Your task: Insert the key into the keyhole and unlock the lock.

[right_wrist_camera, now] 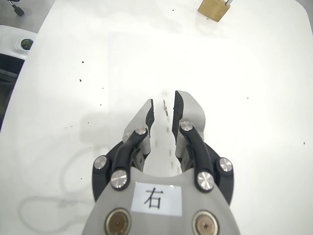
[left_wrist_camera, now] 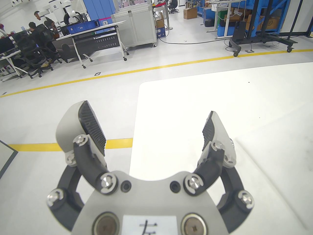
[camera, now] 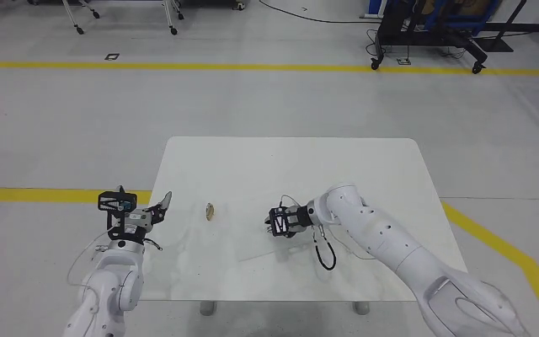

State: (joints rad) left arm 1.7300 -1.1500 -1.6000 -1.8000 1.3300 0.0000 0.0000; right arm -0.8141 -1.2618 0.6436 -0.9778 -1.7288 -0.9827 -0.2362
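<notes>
From above, a white table [camera: 337, 160] stands on a grey floor [camera: 84, 126] crossed by yellow lines [camera: 253, 66]. The padlock [camera: 209, 211] lies on the table between the left gripper [camera: 162, 205], at the table's left edge, and the right gripper [camera: 272, 224].

The left wrist view adds the room: workbenches [left_wrist_camera: 97, 29] and blue shelving [left_wrist_camera: 220, 1]. The left gripper is released and spread wide.

The right wrist view shows the right gripper [right_wrist_camera: 163, 98] narrowly parted, flanking a small key [right_wrist_camera: 165, 107] seen edge-on. Whether they touch is unclear. The brass padlock lies well ahead.
</notes>
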